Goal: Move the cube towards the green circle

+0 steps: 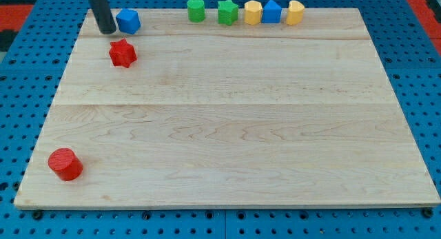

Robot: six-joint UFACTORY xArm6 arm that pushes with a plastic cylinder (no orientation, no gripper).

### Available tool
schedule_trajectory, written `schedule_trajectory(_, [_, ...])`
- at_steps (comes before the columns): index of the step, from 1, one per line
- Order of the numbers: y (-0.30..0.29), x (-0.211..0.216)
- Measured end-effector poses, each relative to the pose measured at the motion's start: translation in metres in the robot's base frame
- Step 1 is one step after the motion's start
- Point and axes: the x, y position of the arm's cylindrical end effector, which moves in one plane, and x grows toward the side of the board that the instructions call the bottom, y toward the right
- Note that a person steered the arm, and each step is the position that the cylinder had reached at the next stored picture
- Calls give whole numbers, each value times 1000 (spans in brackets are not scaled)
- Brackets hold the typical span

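Tip (107,30) touching blue cube (128,21); red star (122,54) just below.

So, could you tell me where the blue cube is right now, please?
The blue cube sits near the board's top-left corner, just right of my tip and above the red star.

Pale, smooth wooden board (227,129) carries matt plastic-looking blue cube (128,21).

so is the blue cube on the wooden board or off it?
On. The blue cube sits inside the wooden board top-left corner, my tip at its left.
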Motion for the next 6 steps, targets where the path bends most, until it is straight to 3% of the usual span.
schedule_trajectory(2, [48, -12])
schedule_trajectory(3, [11, -15])
schedule_trajectory(5, [58, -39])
schedule_trajectory(6, [22, -33])
